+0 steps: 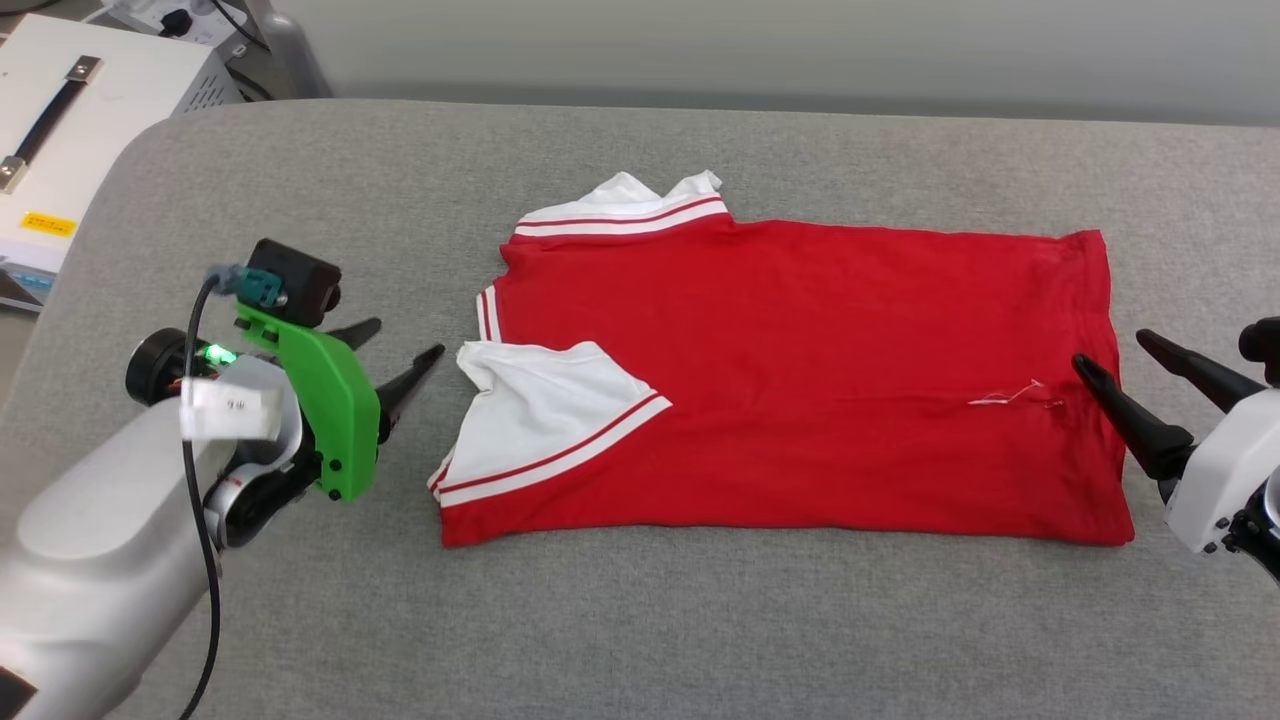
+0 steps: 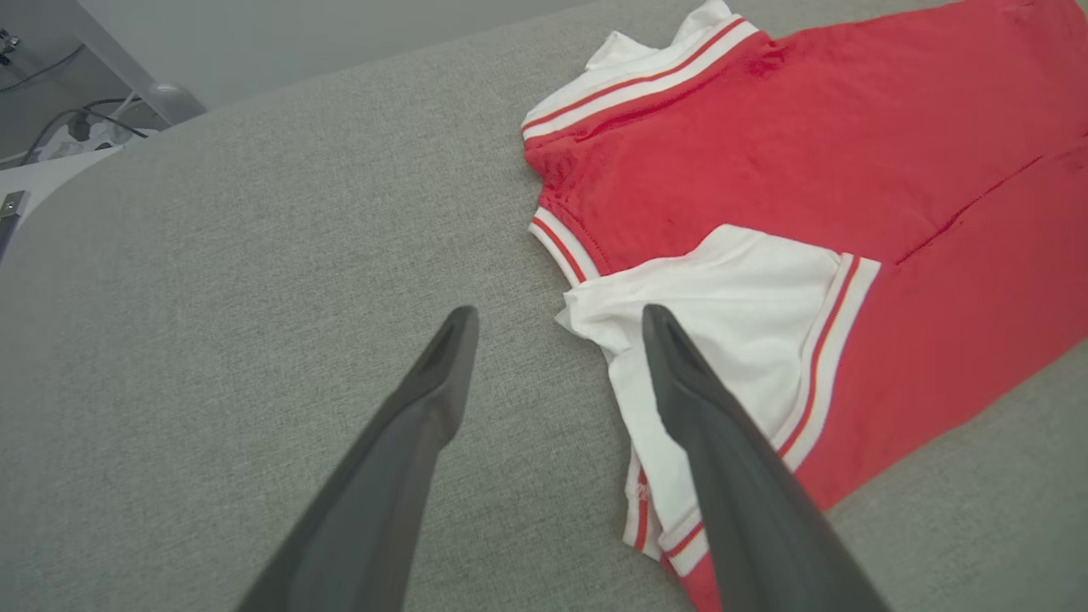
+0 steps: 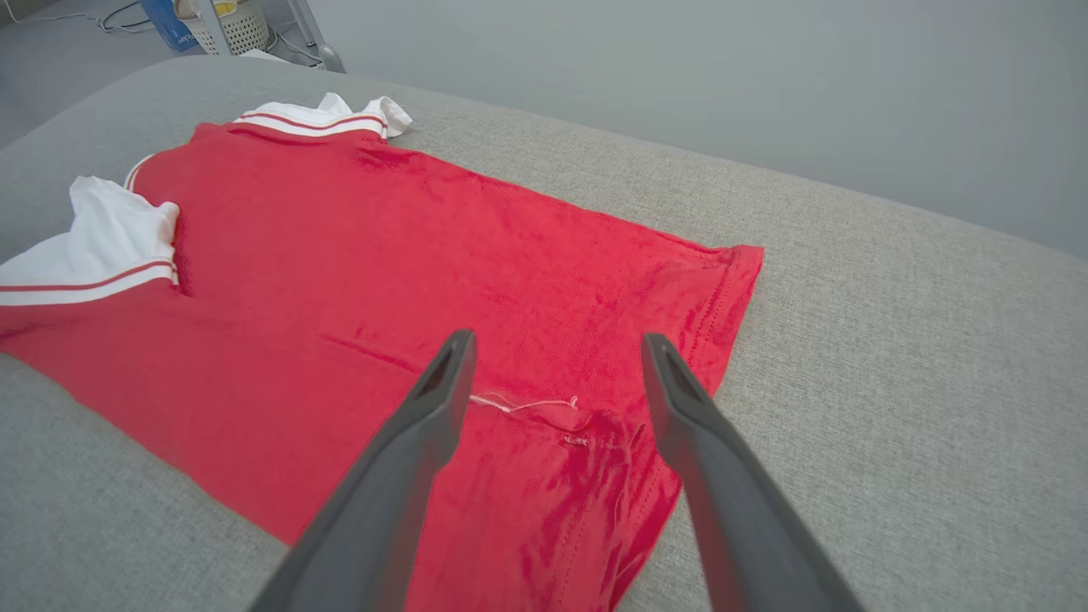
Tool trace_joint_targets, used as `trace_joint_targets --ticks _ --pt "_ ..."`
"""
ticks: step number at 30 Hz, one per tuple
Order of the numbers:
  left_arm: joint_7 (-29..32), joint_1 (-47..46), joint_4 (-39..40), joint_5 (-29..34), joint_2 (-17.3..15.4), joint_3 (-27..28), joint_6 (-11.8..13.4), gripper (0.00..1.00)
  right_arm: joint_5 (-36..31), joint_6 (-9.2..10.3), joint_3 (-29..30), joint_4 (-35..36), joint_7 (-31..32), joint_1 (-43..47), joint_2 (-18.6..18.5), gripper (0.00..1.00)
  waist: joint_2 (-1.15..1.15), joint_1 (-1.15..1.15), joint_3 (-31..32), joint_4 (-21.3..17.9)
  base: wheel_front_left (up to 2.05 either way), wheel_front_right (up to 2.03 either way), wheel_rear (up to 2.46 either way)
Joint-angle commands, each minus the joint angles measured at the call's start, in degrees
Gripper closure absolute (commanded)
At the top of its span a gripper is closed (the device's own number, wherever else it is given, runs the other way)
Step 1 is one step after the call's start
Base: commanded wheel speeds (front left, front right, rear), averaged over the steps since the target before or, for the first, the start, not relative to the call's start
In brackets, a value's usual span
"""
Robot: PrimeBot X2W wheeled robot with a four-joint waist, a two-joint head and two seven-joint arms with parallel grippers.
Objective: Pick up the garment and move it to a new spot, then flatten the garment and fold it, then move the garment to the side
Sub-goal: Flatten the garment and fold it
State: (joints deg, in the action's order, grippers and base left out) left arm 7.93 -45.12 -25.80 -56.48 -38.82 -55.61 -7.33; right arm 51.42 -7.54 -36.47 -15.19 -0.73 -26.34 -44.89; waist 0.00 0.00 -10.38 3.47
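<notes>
Red cloth fills the middle of the grey counter: the garment lies spread flat, neck end toward the robot's left, hem toward its right. Plain red faces up, with no lettering on show. The near white sleeve is turned in and rests on the red body. The far sleeve peeks out past the far edge, and a loose white thread sits close to the hem.

Both sets of jaws stand wide apart and hold nothing. The left jaws hover just beside the neck end, one finger crossing the near sleeve in the left wrist view, though I can't tell if it touches. The right jaws are at the hem end, one fingertip over the hem's edge.

On progress, the shirt looks placed and smoothed. With that near sleeve turned in, a first lengthwise fold seems to be down along the near side. My read is that more folding remains, likely bringing one end over the other, and then the shift to the side.

As for containers, a white box with a dark strap handle sits off the counter's far left corner, and nothing shows of what it holds. In the right wrist view a pale slotted basket stands beyond the counter with something yellow in it, too small to name.
</notes>
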Motion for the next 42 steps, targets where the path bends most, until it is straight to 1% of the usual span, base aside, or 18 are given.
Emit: trace_joint_targets --ticks 1,4,7,11,15,21,24,25,27,28,29,33,36,37,39,42 --pt "3.91 -1.85 1.42 -2.71 -0.83 -0.74 -0.15 0.0 -0.63 0.05 0.63 0.46 0.3 1.06 0.23 0.0 0.0 0.0 0.37 0.47 0.0 0.0 0.0" --pt "12.23 -3.18 3.22 -6.74 -1.85 -2.74 -0.15 0.0 -1.53 0.05 1.39 1.1 1.05 1.48 0.95 0.0 0.0 0.0 0.3 0.5 0.0 0.0 0.0" --pt "19.18 -3.9 3.78 -10.9 -1.93 -4.1 -0.15 0.0 -2.3 0.05 2.08 1.7 2.01 1.74 1.75 0.0 0.0 0.0 -0.03 0.31 0.0 0.0 0.0" --pt "25.16 -3.84 2.82 -14.32 -1.55 -5.62 -0.15 0.0 -2.97 0.05 2.76 2.35 3.36 1.78 2.61 0.0 0.0 0.0 -0.72 -0.31 0.0 0.0 0.0" --pt "26.96 -2.8 0.88 -16.96 -0.52 -5.85 -0.15 0.0 -3.49 0.05 3.25 2.8 4.49 1.49 3.34 0.0 0.0 0.0 -1.54 -1.27 0.0 0.0 0.0" --pt "27.24 -0.08 -1.42 -17.56 0.13 -7.92 -0.15 0.0 -4.14 0.05 3.27 3.27 5.86 0.56 4.37 0.0 0.0 0.0 -3.08 -2.94 0.0 0.0 0.0" --pt "26.27 0.98 -2.54 -17.63 0.76 -8.59 -0.15 0.0 -4.42 0.05 3.24 3.35 6.36 0.09 4.59 0.0 0.0 0.0 -3.77 -3.43 0.0 0.0 0.0" --pt "25.29 1.74 -3.5 -16.56 1.42 -10.18 -0.15 0.0 -4.63 0.05 3.16 3.56 6.8 -0.32 4.72 0.0 0.0 0.0 -4.14 -3.78 0.0 0.0 0.0" --pt "24.36 1.87 -3.88 -15.46 1.49 -11.28 -0.15 0.0 -4.85 0.05 3.17 3.84 7.2 -0.71 4.54 0.0 0.0 0.0 -4.26 -3.99 0.0 0.0 0.0" --pt "23.7 1.85 -4.1 -14.92 1.55 -11.78 -0.15 0.6 -5.15 0.05 3.25 4.04 7.39 -0.94 4.25 0.0 0.0 0.0 -4.2 -4.01 0.0 0.0 0.0" --pt "23.21 1.86 -4.06 -14.8 1.69 -12.07 -0.15 1.0 -5.29 0.05 3.37 4.24 7.57 -1.06 4.0 0.0 0.0 0.0 -4.08 -3.97 0.0 0.0 0.0" --pt "20.54 0.89 -3.36 -14.19 1.1 -12.55 -0.15 1.0 -5.84 0.05 4.23 6.15 9.38 -1.92 1.83 0.0 0.0 0.0 -3.38 -3.64 0.0 0.0 0.0" --pt "18.39 -0.34 -2.3 -12.75 0.09 -13.11 -0.15 1.0 -5.9 0.05 5.03 8.18 12.69 -2.84 -0.57 0.0 0.0 0.0 -2.83 -3.32 0.0 0.0 0.0" --pt "16.59 -1.1 -1.02 -12.03 -0.66 -13.39 -0.15 1.0 -4.8 0.05 5.19 9.47 18.64 -3.28 -2.92 0.0 0.0 0.0 -2.37 -3.0 0.0 0.0 0.0" --pt "15.51 -1.55 -0.02 -11.43 -1.07 -13.67 -0.15 1.0 -3.84 0.05 5.13 9.96 24.16 -3.06 -4.53 0.0 0.0 0.0 -2.03 -2.72 0.0 0.0 0.0" --pt "14.56 -1.79 0.98 -10.63 -1.38 -14.16 -0.15 1.0 -2.75 0.05 4.94 9.93 30.86 -2.29 -5.31 0.0 0.0 0.0 -1.73 -2.38 0.0 0.0 0.0"
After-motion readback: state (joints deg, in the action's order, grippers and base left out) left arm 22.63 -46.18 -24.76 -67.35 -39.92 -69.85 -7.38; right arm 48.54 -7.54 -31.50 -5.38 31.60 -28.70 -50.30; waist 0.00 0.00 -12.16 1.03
